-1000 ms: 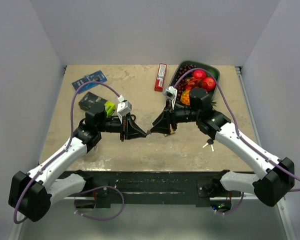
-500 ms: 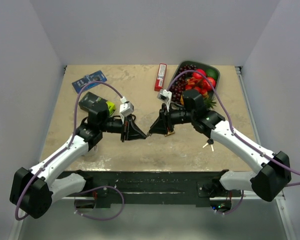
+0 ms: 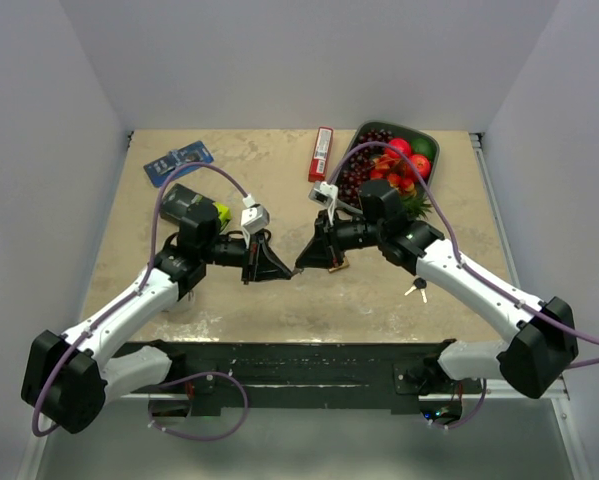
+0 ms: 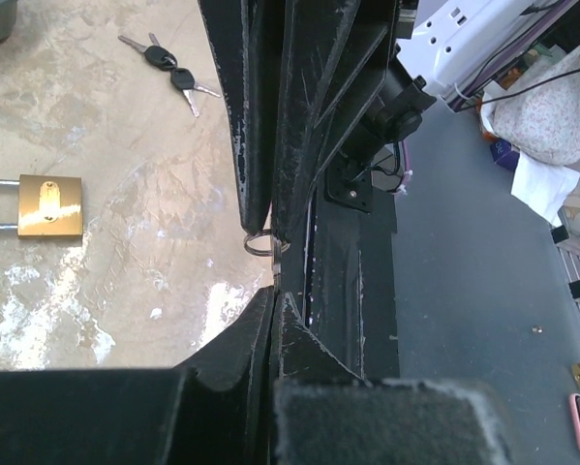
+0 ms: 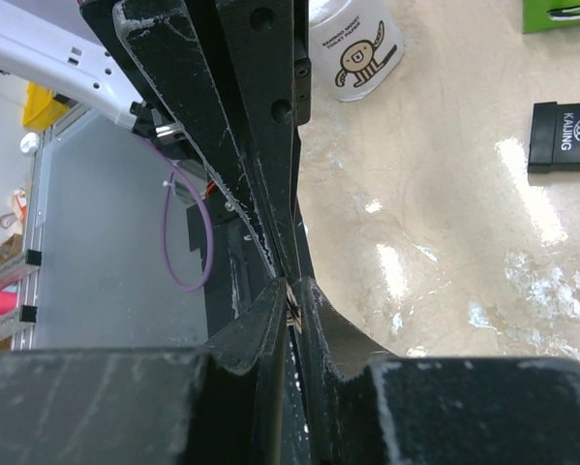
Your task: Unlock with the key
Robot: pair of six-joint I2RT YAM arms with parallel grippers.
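Left gripper point(image 3: 288, 272): clamped shut on the key point(image 4: 274, 275) at the centre of the table point(image 3: 269, 190). Right gripper point(image 3: 303, 266) meets it tip to tip from 3 o'clock, jaws narrow about the key; whether it grips cannot be told. Padlock point(image 4: 49, 206) lies flat near the key, at its 3 o'clock.

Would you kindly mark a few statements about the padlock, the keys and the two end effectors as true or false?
1. The brass padlock lies on the table, held by neither arm. True.
2. The black-headed keys lie in the fruit tray. False: they lie on the bare table, apart from it.
3. The left end effector and the right end effector meet tip to tip. True.
4. The left end effector is wide open. False: it is shut, with a small key ring at its tips.
5. The red box lies at the table's near edge. False: it lies on the far side, beside the fruit tray.
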